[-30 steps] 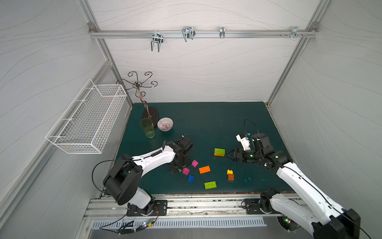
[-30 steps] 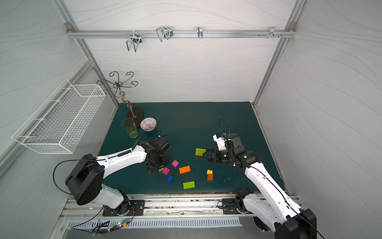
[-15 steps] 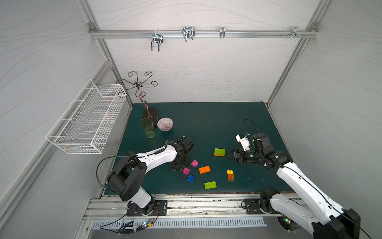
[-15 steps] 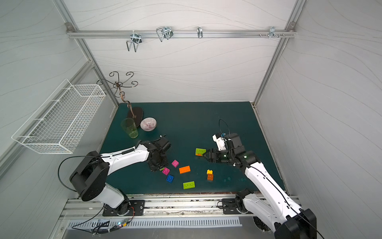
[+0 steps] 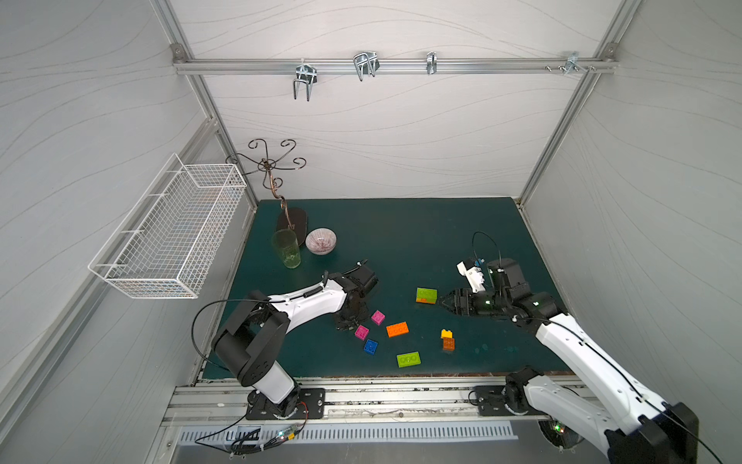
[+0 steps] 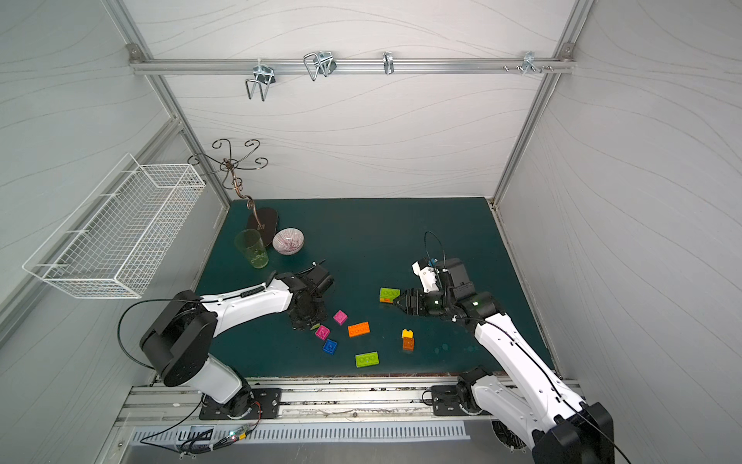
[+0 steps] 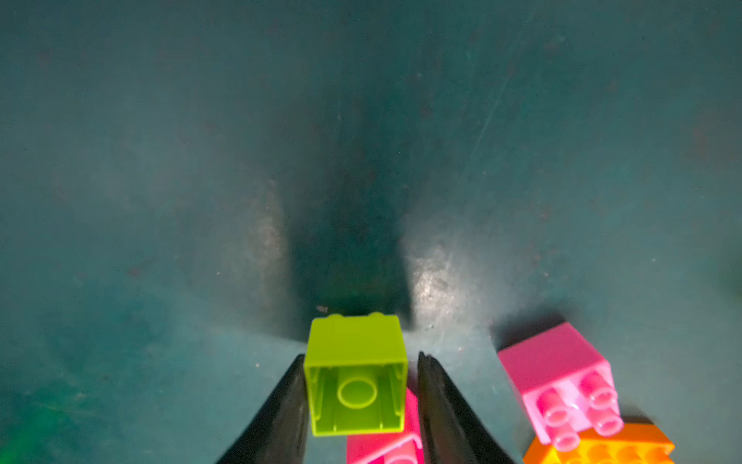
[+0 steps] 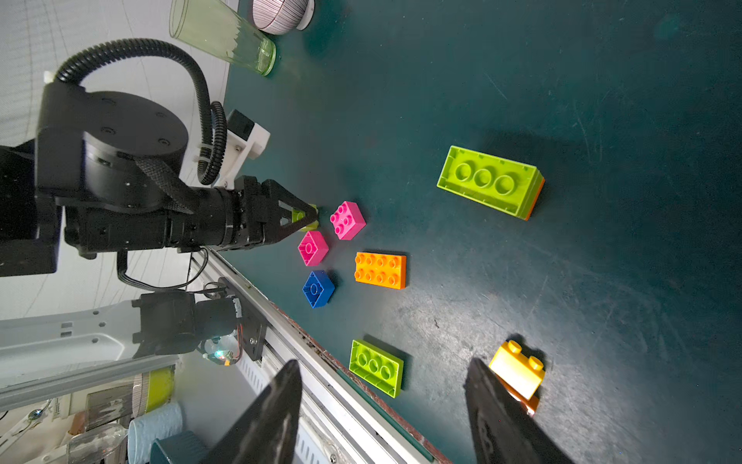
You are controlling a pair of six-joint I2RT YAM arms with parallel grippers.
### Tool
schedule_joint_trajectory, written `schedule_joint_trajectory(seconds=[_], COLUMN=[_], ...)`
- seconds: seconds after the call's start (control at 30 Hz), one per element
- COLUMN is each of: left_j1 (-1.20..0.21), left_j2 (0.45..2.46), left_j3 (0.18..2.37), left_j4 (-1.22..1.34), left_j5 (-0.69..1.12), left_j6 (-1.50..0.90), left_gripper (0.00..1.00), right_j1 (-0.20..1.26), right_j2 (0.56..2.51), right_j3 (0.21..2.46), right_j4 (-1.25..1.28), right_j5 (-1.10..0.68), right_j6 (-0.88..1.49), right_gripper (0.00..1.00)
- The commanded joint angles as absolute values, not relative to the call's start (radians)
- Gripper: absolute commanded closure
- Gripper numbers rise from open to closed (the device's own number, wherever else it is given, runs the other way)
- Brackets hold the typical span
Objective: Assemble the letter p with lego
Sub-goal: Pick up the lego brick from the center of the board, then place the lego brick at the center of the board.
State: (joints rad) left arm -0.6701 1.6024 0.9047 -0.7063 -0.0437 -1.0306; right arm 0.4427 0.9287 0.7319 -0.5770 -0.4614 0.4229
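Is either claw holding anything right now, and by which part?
The left gripper pinches the small lime green brick by two opposite side walls; the right gripper is open, empty.

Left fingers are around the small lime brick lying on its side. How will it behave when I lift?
The small lime brick looks like hollow rigid plastic, so probably light and stiff. Its smooth walls may slip or pivot in the left gripper. The magenta brick close beside it might get nudged.

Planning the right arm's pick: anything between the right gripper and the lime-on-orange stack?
Nothing visible: only bare mat between the open right gripper and the lime-on-orange stack. The yellow-on-orange stack sits off that line.
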Motion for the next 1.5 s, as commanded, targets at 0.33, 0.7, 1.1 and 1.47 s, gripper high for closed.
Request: schedule_joint_trajectory(seconds=[0.33, 0.7, 1.1, 1.47], left_j1=[-0.673, -0.731, -0.732, -0.552], left_j2=[1.626, 1.949, 1.961, 1.514], left_j3=[1.097, 1.419, 1.423, 1.043], left_j4=[-0.753, -0.777, -0.762, -0.543], left_j5=[-0.06, 0.018, 0.068, 0.04], left_j6=[-0.913, -0.693, -0.576, -0.598], left_gripper=[0.66, 0.66, 0.32, 0.05], right_j1=[0.44, 0.44, 0.44, 0.544], right_j2=[0.962, 1.059, 1.188, 1.363], right_j3=[0.766, 0.784, 0.871, 1.082], right_j4=[-0.608, -0.608, -0.612, -0.637], right_j5=[-0.427, -0.356, -0.352, -0.374], right_j6=[0.425, 0.415, 0.357, 0.184], right_gripper=[0.34, 0.34, 0.27, 0.22])
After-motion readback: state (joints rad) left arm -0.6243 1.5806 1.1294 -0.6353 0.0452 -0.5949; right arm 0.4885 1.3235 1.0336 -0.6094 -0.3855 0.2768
